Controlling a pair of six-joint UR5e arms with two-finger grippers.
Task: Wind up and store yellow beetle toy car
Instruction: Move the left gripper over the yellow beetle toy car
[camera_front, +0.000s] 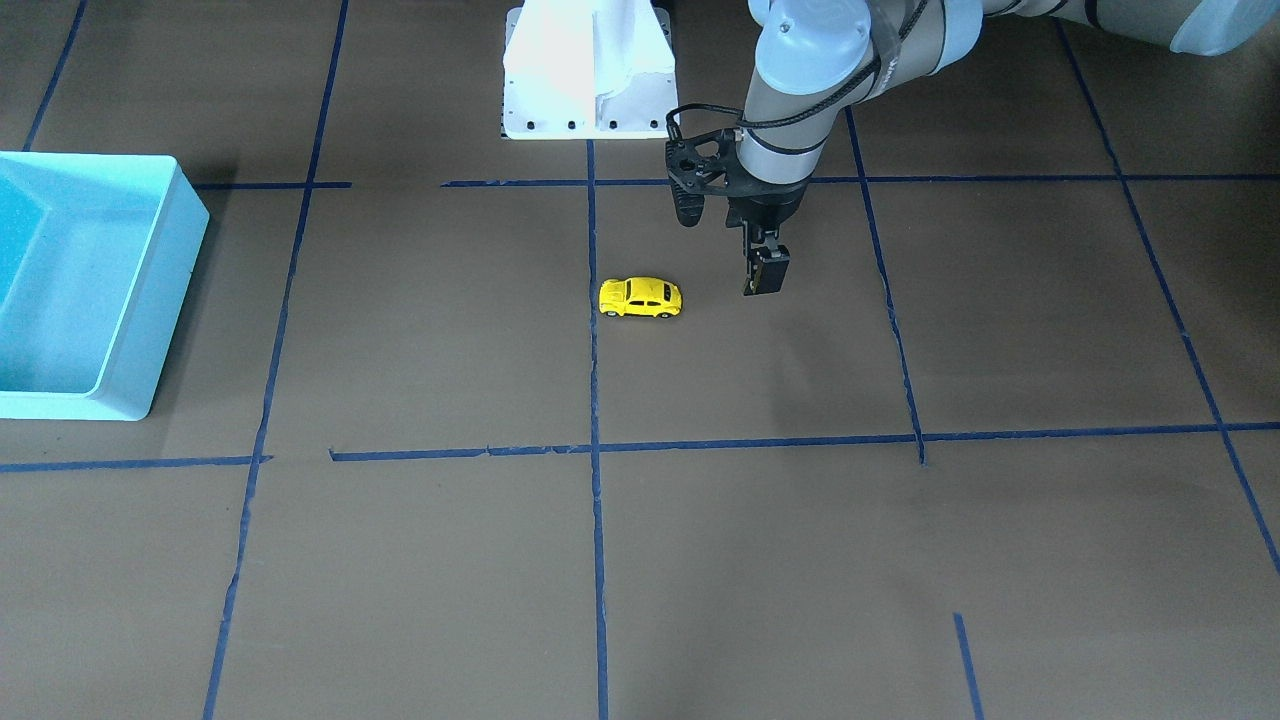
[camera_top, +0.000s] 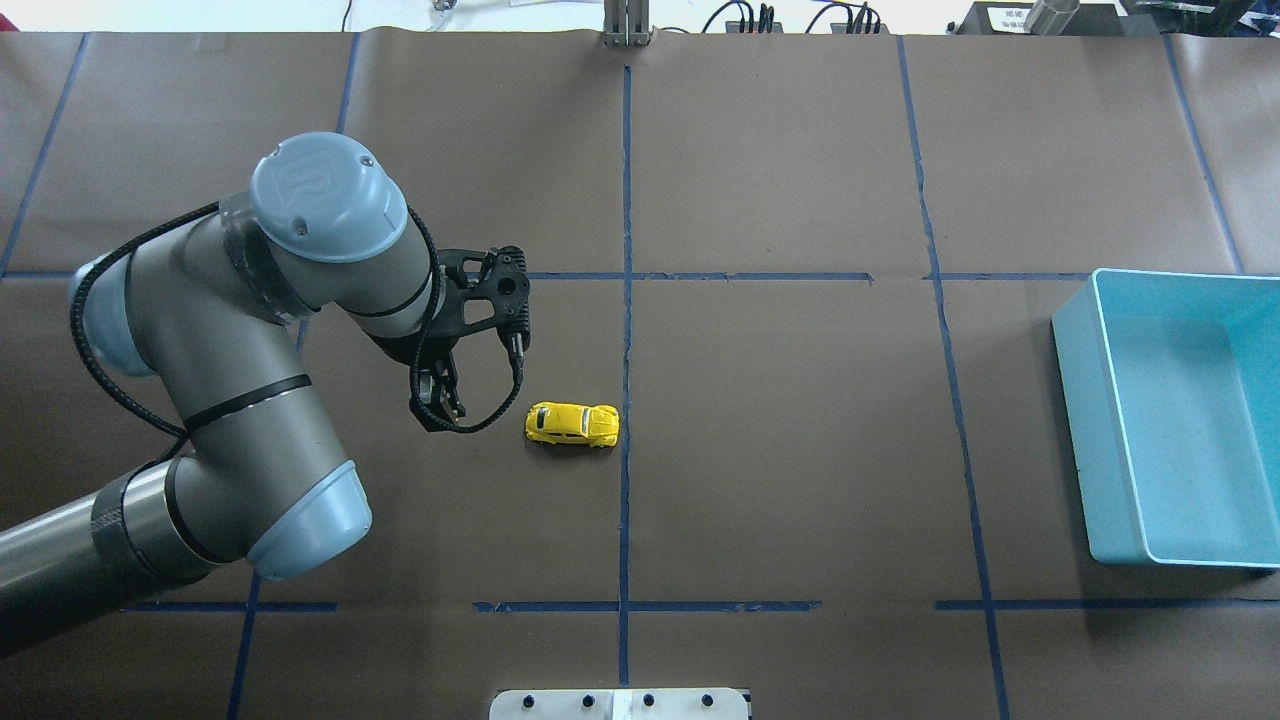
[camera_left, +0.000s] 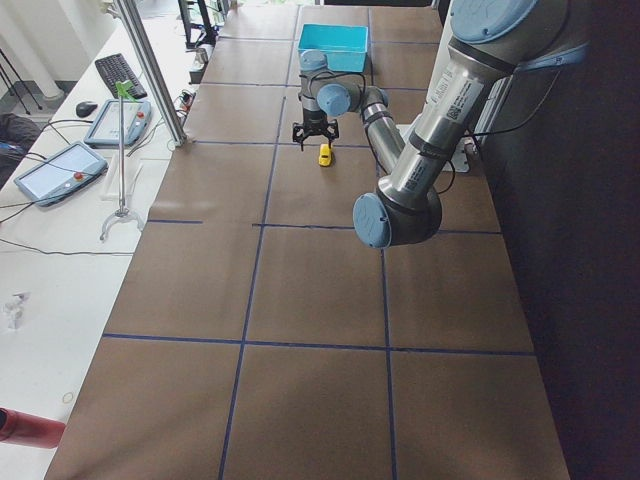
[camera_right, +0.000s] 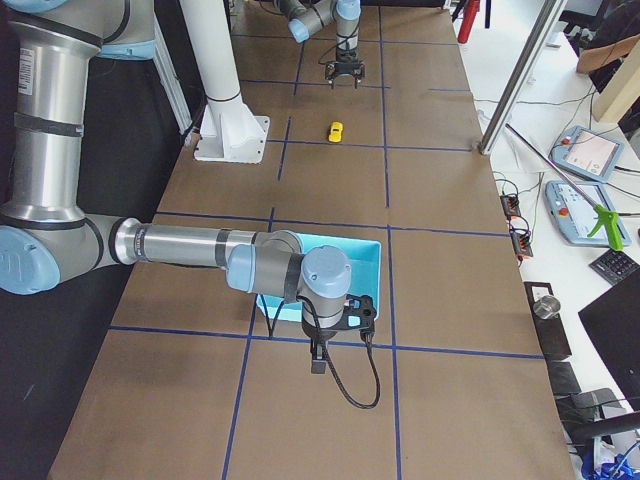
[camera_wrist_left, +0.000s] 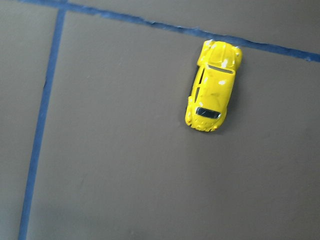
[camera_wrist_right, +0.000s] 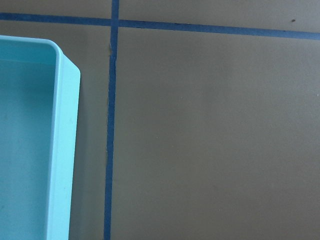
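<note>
Right gripper (camera_right: 318, 362) hangs low in the side view, by the blue bin's (camera_top: 1085, 430) near corner. It's apart. Further up, the yellow car (camera_top: 572, 424) sits on its wheels mid-table (camera_top: 800, 450), nothing touching it. Left gripper (camera_top: 438, 408) hovers just beyond it, spread apart, holding nothing.

Turquoise bin (camera_front: 155, 300), yellow beetle toy car (camera_front: 640, 297), brown table (camera_front: 750, 560), blue tape lines (camera_front: 596, 560)
</note>
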